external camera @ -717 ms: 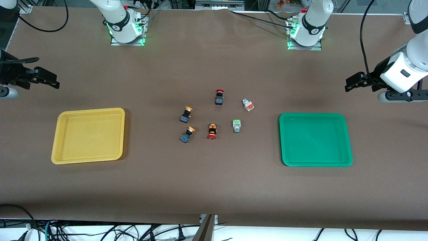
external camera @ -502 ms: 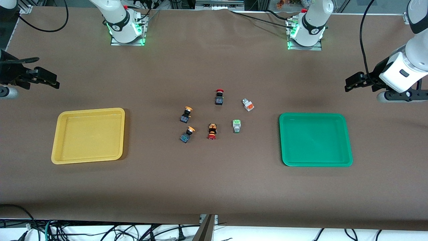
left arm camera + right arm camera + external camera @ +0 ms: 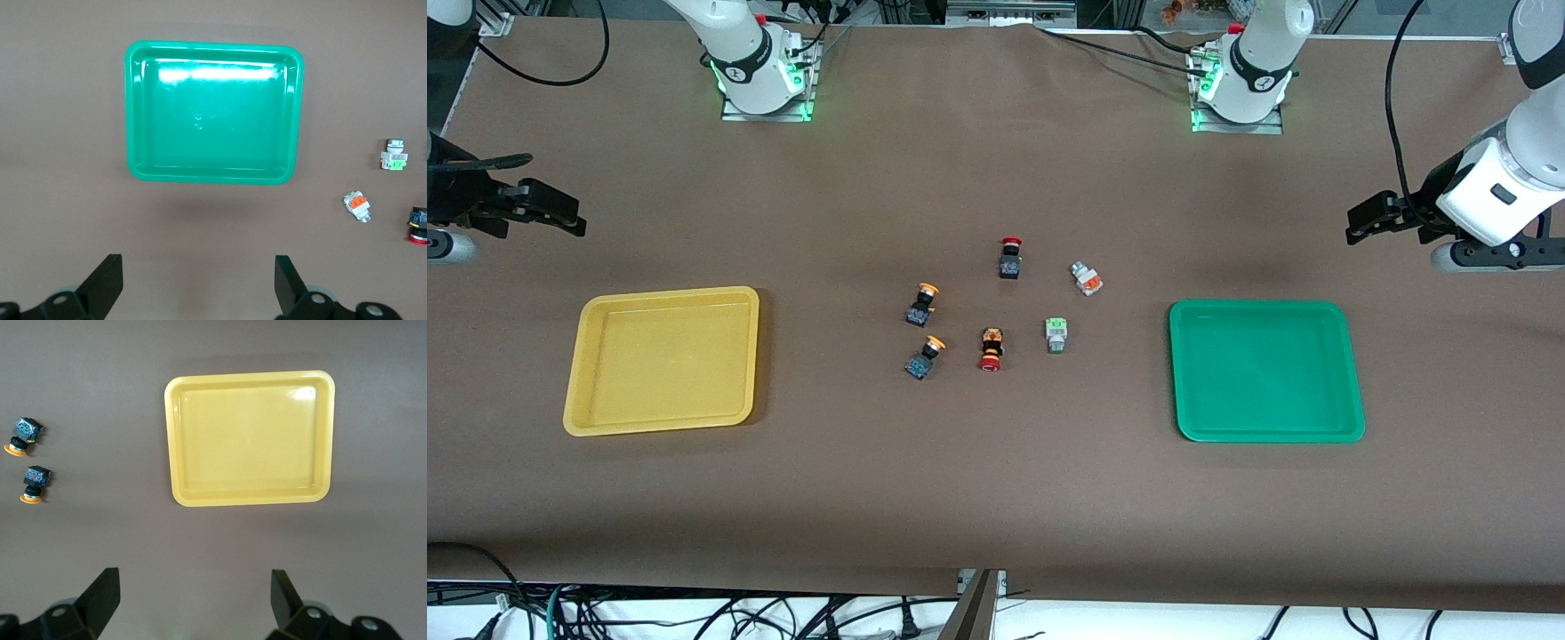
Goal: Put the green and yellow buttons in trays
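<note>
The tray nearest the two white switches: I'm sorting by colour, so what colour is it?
Green. The tray shows best in the left wrist view.

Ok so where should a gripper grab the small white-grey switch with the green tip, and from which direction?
Probably from straight above. The white-grey, green-tipped switch lies on its side on the brown table, so close the fingers across its blocky body's two long flanks, not the narrower tip. The black, red-capped switch beside it leaves room.

Plain brown table (image 3: 996,489); one yellow tray (image 3: 660,427), one green tray (image 3: 1267,434). Between them lie buttons capped orange-yellow (image 3: 928,289), red (image 3: 1010,241), or tipped green (image 3: 1056,325).
</note>
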Available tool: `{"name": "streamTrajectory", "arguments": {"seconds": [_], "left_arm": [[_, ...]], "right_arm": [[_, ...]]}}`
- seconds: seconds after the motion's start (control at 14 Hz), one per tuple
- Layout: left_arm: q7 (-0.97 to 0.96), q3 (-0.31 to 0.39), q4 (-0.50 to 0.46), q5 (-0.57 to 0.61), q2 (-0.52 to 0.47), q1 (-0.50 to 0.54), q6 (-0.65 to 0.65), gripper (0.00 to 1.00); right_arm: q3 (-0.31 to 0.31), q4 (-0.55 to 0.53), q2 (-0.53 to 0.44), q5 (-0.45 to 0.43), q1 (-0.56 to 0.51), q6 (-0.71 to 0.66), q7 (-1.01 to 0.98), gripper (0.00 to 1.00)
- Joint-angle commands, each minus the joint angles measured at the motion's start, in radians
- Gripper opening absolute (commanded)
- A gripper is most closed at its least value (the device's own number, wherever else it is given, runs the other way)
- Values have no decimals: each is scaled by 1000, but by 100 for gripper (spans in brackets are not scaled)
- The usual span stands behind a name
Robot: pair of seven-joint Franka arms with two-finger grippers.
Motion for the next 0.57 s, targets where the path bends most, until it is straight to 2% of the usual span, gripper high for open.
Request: {"name": "streamTrajectory", "arguments": {"seconds": [0.0, 0.5], "left_arm": [[11, -3, 12, 21, 7, -1, 0, 100], [12, -3, 11, 13, 16, 2, 0, 100]], "right_arm": [[-2, 20, 9, 3, 1, -7, 7, 100], [-7, 21, 17, 3, -4, -5, -5, 100]]}}
